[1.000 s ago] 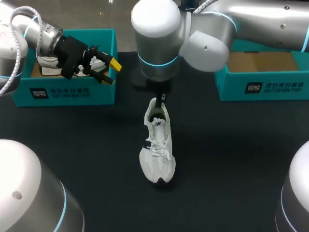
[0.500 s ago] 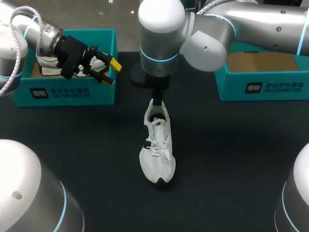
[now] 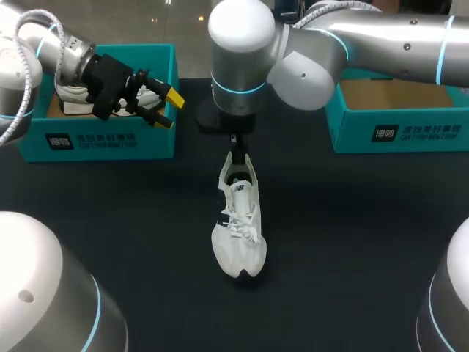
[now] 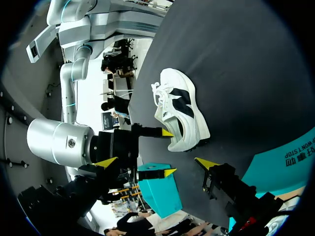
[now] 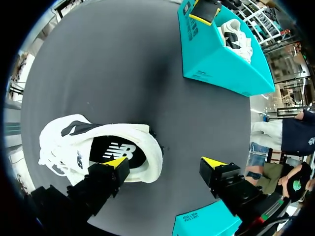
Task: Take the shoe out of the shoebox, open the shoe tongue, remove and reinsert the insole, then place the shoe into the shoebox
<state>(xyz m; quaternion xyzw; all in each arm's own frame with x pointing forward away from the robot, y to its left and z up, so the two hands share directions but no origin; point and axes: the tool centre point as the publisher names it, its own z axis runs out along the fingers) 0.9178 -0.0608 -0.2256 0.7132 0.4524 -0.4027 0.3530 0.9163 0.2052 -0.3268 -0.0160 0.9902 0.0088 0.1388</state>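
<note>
A white laced shoe (image 3: 238, 227) stands upright on the dark table, toe towards the near edge. My right arm reaches past the middle, and its gripper (image 3: 238, 144) hangs just over the shoe's heel. In the right wrist view this gripper (image 5: 165, 163) is open. One fingertip (image 5: 116, 162) is over the shoe's (image 5: 98, 147) dark insole and the other is outside, with the heel collar between them, ungripped. My left gripper (image 3: 157, 106) hovers open and empty over the left teal shoebox (image 3: 110, 139). The left wrist view shows the shoe (image 4: 179, 115) well ahead of the left gripper (image 4: 156, 162).
The left shoebox (image 5: 221, 54) holds a second white shoe (image 3: 69, 99). Another teal shoebox (image 3: 399, 132) with a bare brown inside stands at the back right. Dark tabletop lies around the shoe on both sides and in front.
My right gripper has opened at the shoe's heel, and its wrist has shifted slightly. The shoe and my left arm have not moved.
</note>
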